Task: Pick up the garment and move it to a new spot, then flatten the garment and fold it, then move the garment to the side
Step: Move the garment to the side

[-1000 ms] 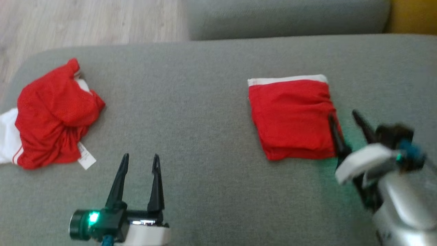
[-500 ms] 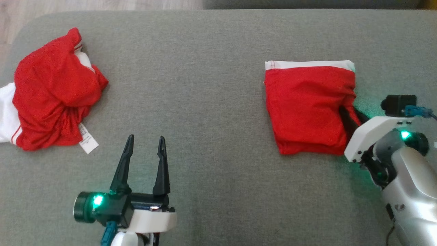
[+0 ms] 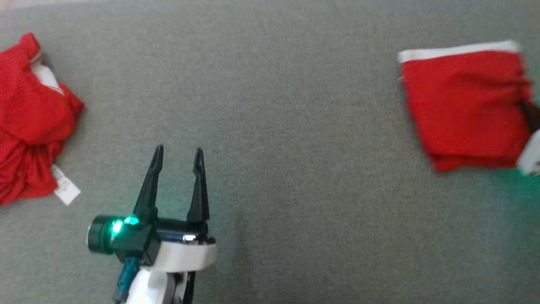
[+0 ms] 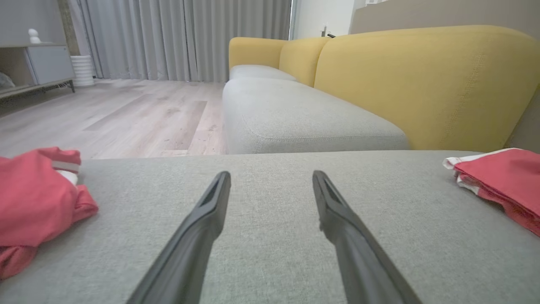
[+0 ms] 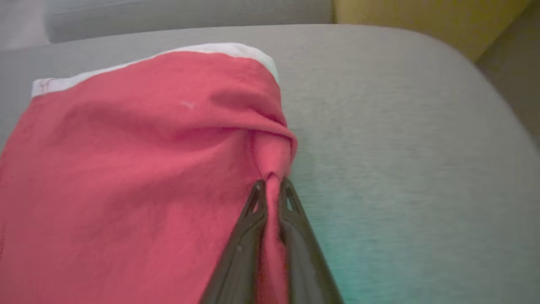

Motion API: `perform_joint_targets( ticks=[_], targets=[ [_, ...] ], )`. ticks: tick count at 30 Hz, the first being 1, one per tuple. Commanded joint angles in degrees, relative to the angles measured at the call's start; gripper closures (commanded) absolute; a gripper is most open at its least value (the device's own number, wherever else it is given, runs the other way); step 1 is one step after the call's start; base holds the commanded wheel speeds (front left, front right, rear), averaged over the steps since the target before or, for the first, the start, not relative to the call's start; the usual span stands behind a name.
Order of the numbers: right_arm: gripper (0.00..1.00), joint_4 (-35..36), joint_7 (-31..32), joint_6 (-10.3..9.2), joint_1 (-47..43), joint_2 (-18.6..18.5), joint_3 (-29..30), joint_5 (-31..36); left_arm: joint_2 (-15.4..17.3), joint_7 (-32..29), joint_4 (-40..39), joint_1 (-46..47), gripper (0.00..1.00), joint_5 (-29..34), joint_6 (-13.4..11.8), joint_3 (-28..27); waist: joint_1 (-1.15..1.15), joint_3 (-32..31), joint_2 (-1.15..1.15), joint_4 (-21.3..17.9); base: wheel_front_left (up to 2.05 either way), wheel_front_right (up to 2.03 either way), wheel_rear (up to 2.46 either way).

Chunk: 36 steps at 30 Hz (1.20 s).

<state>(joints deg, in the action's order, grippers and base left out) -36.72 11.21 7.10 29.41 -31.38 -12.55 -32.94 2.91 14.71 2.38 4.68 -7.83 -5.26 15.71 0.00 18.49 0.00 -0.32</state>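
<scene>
Two red garments on grey sofa seat [image 3: 270,84]. Folded garment [image 3: 462,105], white-edged, lies flat at far right. Right gripper [image 5: 273,182] pinched tight on bunched fold at its rt edge. Left gripper [image 3: 178,149] spread wide, holding nothing, over bare seat betw. the two. Crumpled garment [image 3: 25,122] at far left, white tag [image 3: 66,191] showing

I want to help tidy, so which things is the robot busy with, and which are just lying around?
In the job: folded red garment, pinched at its edge by the shut right jaws; grey cushion under it.

Just lying about: crumpled red garment, untouched; left jaws, open, holding nothing; yellow sofa back; curtains.
</scene>
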Motion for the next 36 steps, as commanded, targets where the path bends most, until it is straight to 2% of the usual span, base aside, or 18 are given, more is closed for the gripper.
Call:
perform_joint_targets(
  ticks=[1,7,11,12,13,14,15,21,25,31,36],
  targets=[
    [1.0,2.08,0.43,0.39,1.62,-4.9,0.71,0.94,-0.03,0.29,-2.29,2.84,0.0,-0.18,0.58,-1.3,0.0,3.5,0.0,-1.55,0.0,0.0,0.0],
    [1.0,3.0,1.39,0.39,3.12,-15.6,7.68,5.91,-0.03,0.29,-3.46,7.5,0.0,-1.79,1.51,0.02,0.0,9.81,0.0,-1.61,0.0,0.0,0.0],
    [1.0,3.57,1.19,0.39,3.18,-18.7,14.63,10.05,-0.03,0.29,-3.68,9.83,0.0,-2.84,1.73,1.25,0.0,12.39,0.0,-1.45,0.0,0.0,0.0],
    [0.89,3.69,1.15,0.39,3.03,-18.88,16.3,11.15,-0.03,0.29,-3.67,10.27,0.0,-3.02,1.65,1.53,0.0,12.75,0.0,-1.41,0.0,0.0,0.0],
    [0.89,3.69,1.15,0.39,3.03,-18.88,16.3,11.15,-0.03,0.29,-3.67,10.27,0.0,-3.02,1.65,1.53,0.0,12.75,0.0,-1.41,0.0,0.0,0.0],
    [0.54,3.7,1.18,0.39,2.94,-18.63,18.19,12.06,-0.03,0.29,-3.64,10.69,0.0,-3.2,1.57,1.77,0.0,13.03,0.0,-1.33,0.0,0.0,0.0],
    [0.0,3.95,1.16,0.39,2.76,-18.12,19.73,12.98,-0.03,0.29,-3.53,11.04,0.0,-3.36,1.5,1.97,0.0,13.12,0.0,-1.23,0.0,0.0,0.0],
    [0.0,7.64,1.24,0.39,-0.06,-13.33,24.46,18.97,-0.03,0.29,-2.54,11.28,0.0,-4.06,1.11,2.11,0.0,10.49,0.0,-0.29,0.0,0.0,0.0],
    [0.0,11.81,-1.92,0.39,-1.21,-6.56,24.5,19.98,-0.03,0.29,-1.81,9.66,0.0,-4.1,0.56,1.66,0.0,6.7,0.0,0.23,0.0,0.0,0.0],
    [0.0,15.69,-8.0,0.39,-4.85,4.88,17.37,18.93,-0.03,0.29,-0.02,6.07,0.0,-4.46,-0.3,0.14,0.0,-0.62,0.0,1.01,0.0,0.0,0.0],
    [0.0,14.11,-14.63,0.39,-9.76,12.03,7.15,15.69,-0.03,0.29,2.31,2.68,0.0,-4.73,-0.73,-1.7,0.0,-7.5,0.0,1.55,0.0,0.0,0.0]
  ],
)
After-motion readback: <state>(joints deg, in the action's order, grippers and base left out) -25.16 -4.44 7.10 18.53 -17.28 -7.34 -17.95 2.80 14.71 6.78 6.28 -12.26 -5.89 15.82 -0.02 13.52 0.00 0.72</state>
